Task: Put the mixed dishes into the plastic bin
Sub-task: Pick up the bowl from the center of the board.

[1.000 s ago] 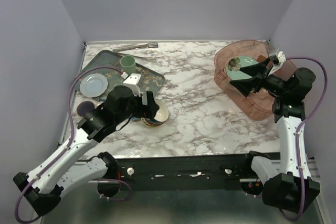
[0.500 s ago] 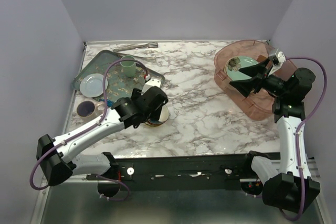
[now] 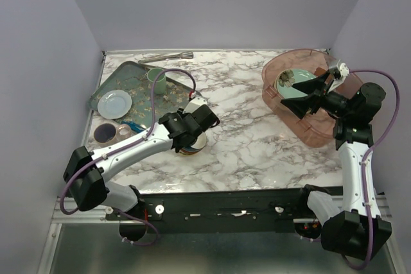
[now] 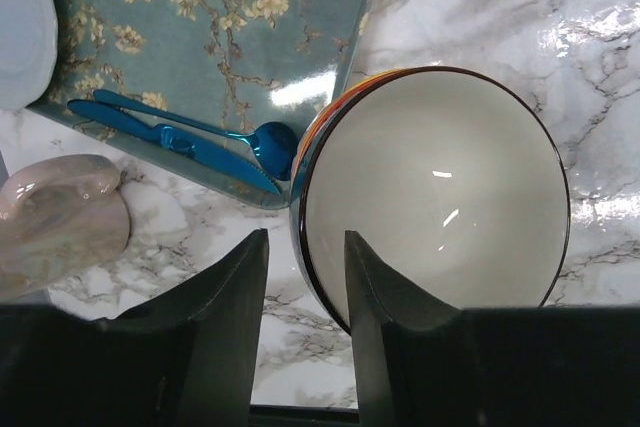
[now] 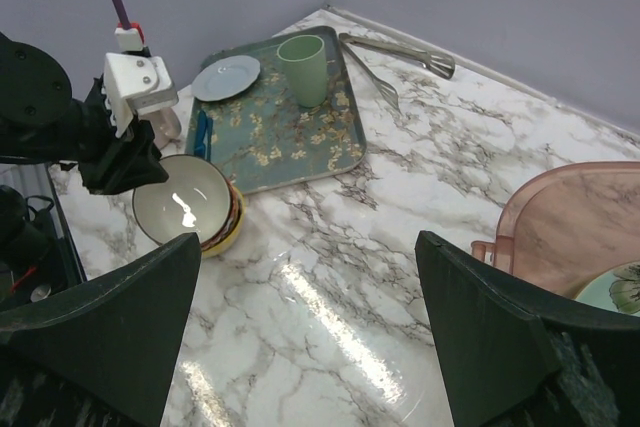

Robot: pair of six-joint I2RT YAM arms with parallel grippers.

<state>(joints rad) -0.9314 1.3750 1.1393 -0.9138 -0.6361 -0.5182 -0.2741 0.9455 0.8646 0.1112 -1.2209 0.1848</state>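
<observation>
The patterned bowl [image 3: 190,147], cream inside [image 4: 440,187], stands on the marble next to the tray's near corner. My left gripper [image 4: 306,237] straddles its left rim: one finger is inside the bowl, the other outside, and a gap still shows beside the rim. The top view shows the left gripper [image 3: 191,137] directly over the bowl. The plastic bin [image 3: 308,126] sits at the right with a mint green plate [image 3: 292,81] in it. My right gripper [image 3: 307,99] hovers wide open over the bin, holding nothing. From the right wrist I see the bowl [image 5: 185,202] and the bin's corner [image 5: 570,217].
A dark-green floral tray [image 3: 138,91] at the left carries a green cup [image 3: 156,79] and a small pale blue plate [image 3: 115,102]. Blue cutlery [image 4: 180,132] lies on its near edge. Metal tongs [image 3: 166,58] lie by the back wall. A pinkish mug sits left of the bowl.
My left arm has lowered over the bowl, and its jaws have narrowed around the rim. The right arm has stayed still.
</observation>
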